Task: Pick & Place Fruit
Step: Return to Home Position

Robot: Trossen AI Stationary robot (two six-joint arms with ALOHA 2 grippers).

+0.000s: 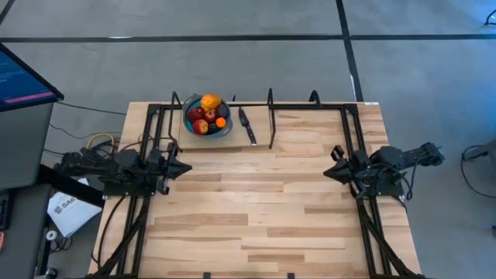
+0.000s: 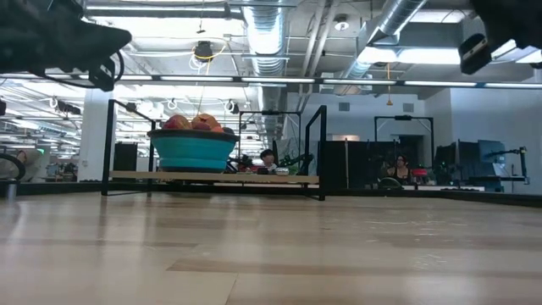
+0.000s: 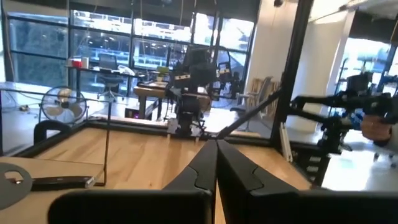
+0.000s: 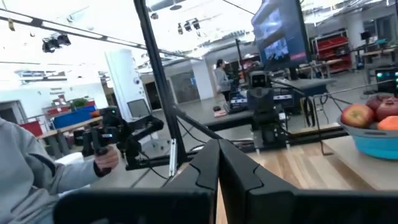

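One bowl (image 2: 191, 152), one knife (image 1: 247, 125), two pincers (image 1: 184, 167) (image 1: 329, 172)

Far ahead of the left gripper (image 3: 216, 146) stand tall windows (image 3: 93, 43), a desk (image 3: 155, 93) and a round fan (image 3: 62, 107), while beyond the right gripper (image 4: 217, 146) rise a white pillar (image 4: 127, 78) and a hanging screen (image 4: 280, 31), with ceiling ducts (image 2: 269, 34) and strip lights (image 2: 440, 83) overhead and a grey floor (image 1: 232, 70) around the table.
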